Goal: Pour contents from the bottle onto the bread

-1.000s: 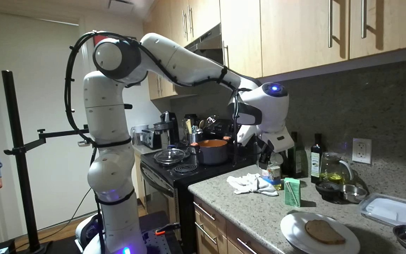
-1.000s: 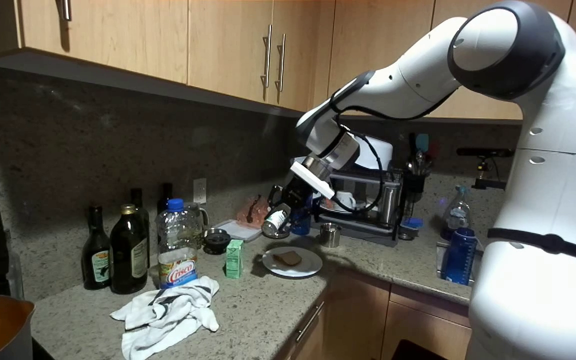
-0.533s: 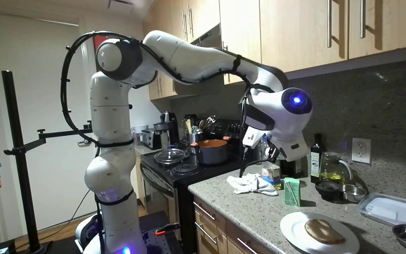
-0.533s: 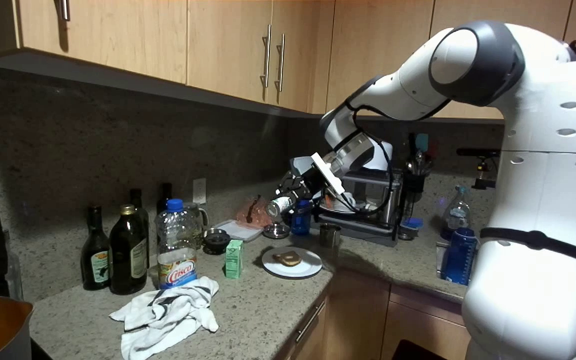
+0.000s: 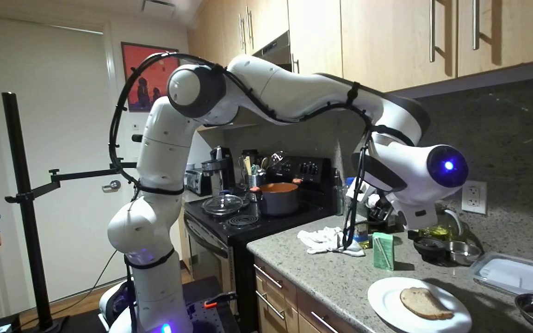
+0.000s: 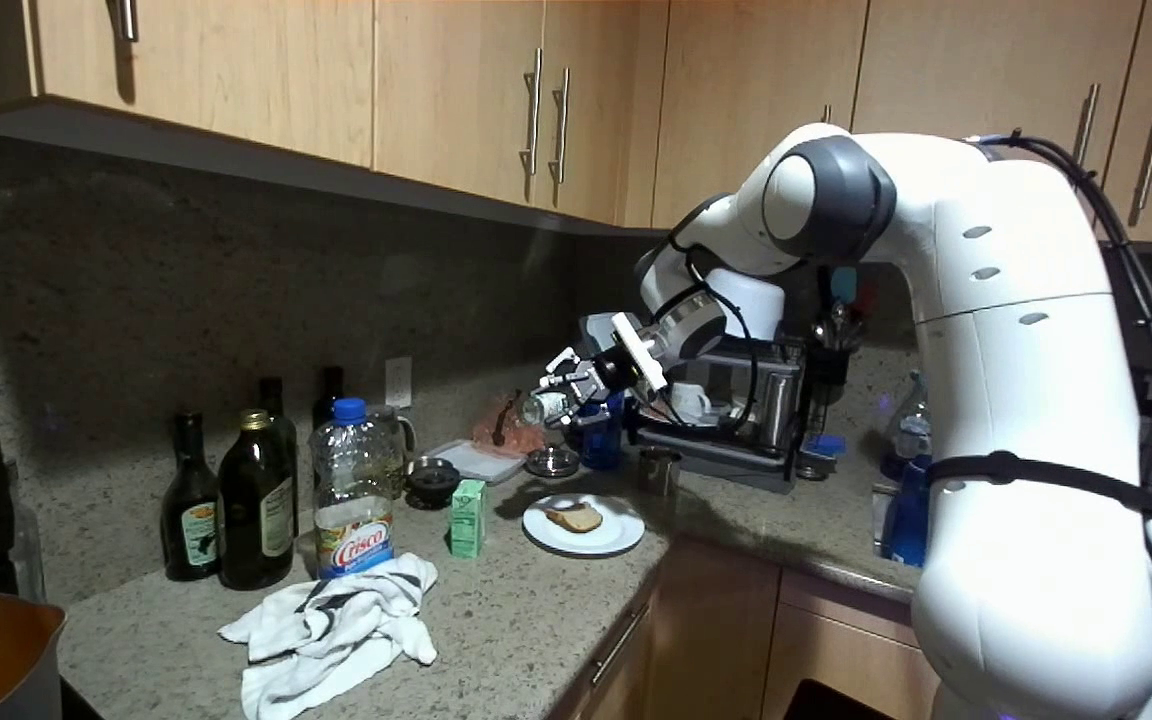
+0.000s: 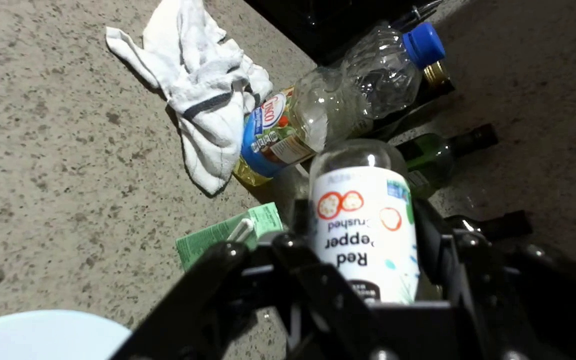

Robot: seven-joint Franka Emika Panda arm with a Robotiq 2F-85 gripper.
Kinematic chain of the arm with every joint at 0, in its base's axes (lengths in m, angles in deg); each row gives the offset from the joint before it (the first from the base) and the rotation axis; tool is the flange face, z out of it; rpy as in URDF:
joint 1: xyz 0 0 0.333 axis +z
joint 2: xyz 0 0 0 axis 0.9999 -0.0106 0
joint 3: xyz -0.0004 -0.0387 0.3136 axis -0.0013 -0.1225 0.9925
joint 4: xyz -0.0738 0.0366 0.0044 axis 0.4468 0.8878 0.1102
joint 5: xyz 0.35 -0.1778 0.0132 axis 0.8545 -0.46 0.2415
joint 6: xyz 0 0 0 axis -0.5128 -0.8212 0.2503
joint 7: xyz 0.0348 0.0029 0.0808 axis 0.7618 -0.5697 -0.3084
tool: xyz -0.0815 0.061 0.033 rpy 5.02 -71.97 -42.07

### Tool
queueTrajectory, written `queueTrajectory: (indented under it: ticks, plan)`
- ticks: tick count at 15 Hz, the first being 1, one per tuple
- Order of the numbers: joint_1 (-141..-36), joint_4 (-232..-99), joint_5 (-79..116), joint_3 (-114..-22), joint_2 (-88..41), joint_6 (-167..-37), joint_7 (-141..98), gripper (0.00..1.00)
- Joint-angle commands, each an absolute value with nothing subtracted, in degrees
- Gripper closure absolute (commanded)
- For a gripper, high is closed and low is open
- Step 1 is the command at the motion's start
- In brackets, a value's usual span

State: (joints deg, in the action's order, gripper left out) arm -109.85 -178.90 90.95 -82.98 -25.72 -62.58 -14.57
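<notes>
My gripper (image 7: 363,222) is shut on a small clear bottle (image 7: 360,240) with a white "Red Pepper Crushed" label. The label reads upside down in the wrist view; the glass end points away from the palm and the other end is hidden. In an exterior view the gripper (image 6: 576,390) holds the bottle (image 6: 542,408) nearly level, tipped slightly down, in the air above and behind the plate. In an exterior view the gripper (image 5: 380,209) largely hides it. The bread (image 5: 426,303), a light-brown slice, lies on the round white plate (image 5: 382,296). The bread (image 6: 576,517) shows in both exterior views.
A green carton (image 5: 383,252), a white towel (image 5: 331,241) and a blue-capped oil bottle (image 6: 354,490) stand or lie on the counter. Dark glass bottles (image 6: 261,500) stand behind. Bowls (image 5: 464,253), a plastic tray (image 5: 511,274) and a metal cup (image 6: 659,470) are near the plate.
The arm has leaned forward and the wrist has moved toward the plate side. The bottle has risen and turned from pointing steeply down to nearly level, still held. The plate and bread have stayed put.
</notes>
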Motion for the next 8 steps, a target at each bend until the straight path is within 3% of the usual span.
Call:
queueTrajectory:
  ticks: [1, 8]
  plan:
    - [-112.43, -172.27, 94.55, -81.38, -32.4, -56.94, -18.75, 0.73]
    - [-116.05, -172.46, 101.64, -80.75, -37.39, -51.61, -18.67, 0.73]
